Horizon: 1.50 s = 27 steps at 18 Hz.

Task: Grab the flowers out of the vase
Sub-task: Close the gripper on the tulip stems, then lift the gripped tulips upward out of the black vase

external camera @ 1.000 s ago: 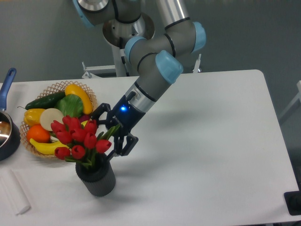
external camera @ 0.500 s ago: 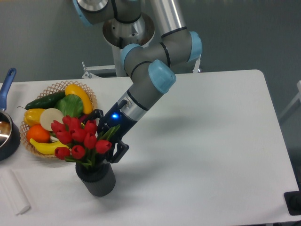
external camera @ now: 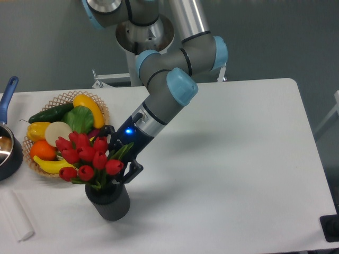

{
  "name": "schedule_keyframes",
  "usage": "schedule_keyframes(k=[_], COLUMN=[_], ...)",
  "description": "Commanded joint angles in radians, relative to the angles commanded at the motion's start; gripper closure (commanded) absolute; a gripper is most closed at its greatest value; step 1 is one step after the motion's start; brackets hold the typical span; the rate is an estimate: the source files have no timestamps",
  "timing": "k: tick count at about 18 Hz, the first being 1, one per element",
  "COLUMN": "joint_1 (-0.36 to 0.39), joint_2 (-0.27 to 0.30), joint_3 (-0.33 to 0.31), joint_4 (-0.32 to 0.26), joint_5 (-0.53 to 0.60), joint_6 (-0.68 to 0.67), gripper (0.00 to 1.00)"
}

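— Where are the red tulips (external camera: 87, 157)?

— In the ribbed dark grey vase (external camera: 108, 201), near the front left of the white surface (external camera: 238, 159), blooms spreading wider than its rim.

— And the tool (external camera: 119, 153)?

— Just behind the bunch on its right side, one finger above the blooms, one lower near the leaves; whether it is clamped on the stems I cannot tell.

— Anything nearby?

— A wicker basket (external camera: 63, 98) of fruit and vegetables behind, and a blue-handled saucepan (external camera: 8, 143) at the left edge
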Motion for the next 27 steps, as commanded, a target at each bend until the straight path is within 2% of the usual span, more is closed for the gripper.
schedule_keyframes(k=[4,9,19,21,27], joint_1=[0.000,0.000,0.012,0.015,0.038], joint_2=[0.002,0.002,0.011,0.012,0.023], joint_3=[0.000,0.005,0.020,0.031,0.072], joint_4=[0.000,0.000,0.000,0.000,0.000], joint_5=[0.000,0.000,-0.006,-0.035,-0.084], joint_6=[0.000,0.000,-0.011,-0.017,-0.112], gripper=[0.53,0.66,0.66,0.65,0.65])
